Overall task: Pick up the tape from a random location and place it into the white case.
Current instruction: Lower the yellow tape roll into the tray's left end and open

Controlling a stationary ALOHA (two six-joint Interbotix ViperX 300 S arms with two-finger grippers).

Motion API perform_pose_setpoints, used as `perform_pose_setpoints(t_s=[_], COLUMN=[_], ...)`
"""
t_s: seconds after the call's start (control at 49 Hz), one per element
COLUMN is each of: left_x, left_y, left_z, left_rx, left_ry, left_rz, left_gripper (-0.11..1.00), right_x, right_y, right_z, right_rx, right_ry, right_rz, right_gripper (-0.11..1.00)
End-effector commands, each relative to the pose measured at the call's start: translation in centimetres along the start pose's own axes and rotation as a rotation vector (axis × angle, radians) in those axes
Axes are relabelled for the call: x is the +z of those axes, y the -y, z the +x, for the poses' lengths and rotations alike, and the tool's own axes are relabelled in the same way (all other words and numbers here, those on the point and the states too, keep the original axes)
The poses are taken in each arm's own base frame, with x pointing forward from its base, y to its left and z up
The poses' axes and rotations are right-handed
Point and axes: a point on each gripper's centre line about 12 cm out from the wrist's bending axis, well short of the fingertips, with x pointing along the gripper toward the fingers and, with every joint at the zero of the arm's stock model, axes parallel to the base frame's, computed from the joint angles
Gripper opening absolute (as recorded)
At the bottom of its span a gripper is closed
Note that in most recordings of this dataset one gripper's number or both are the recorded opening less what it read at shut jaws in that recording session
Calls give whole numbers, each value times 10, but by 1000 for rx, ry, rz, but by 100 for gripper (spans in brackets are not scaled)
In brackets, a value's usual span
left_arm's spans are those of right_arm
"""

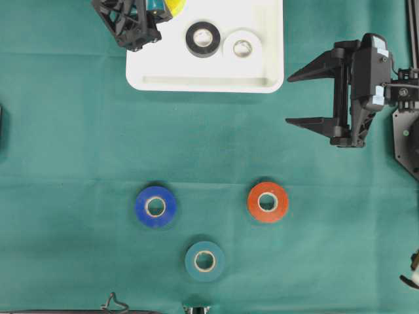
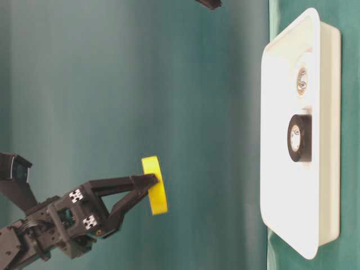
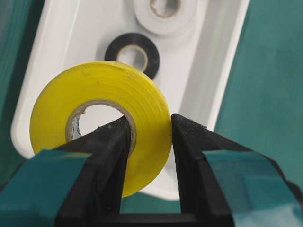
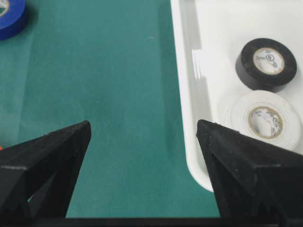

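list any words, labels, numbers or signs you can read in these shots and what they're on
No text can be read in any view.
Black tape roll: small print and a round mark on its core label, too small to read.
White tape roll: similar print on its core, too blurred to read.
Left gripper: square black-and-white markers on its body, patterns only, no letters.
Yellow tape roll: no print visible.

No legible text; only blurred print inside the black tape roll core.
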Motion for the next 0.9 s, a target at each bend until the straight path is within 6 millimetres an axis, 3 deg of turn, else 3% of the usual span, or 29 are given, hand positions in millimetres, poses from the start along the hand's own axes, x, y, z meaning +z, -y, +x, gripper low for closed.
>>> perform_pose_setpoints(t_s=[0.0,0.428,0.877], left_x=[3,-45,-70], left_y=[-4,-11,-17], left_z=[2,99,136], left_rx=[10,20,29], left_ry=[36,-14,-19], left_rz=[-8,-31,-73], left_gripper=[23,23,23], right_x=[9,9,9], right_y=[-1,-1,-1], right_z=[-1,-1,-1], right_rx=[3,3,4], right_ry=[26,26,29], right_rz=[-4,-1,-1], right_gripper=[89,89,89])
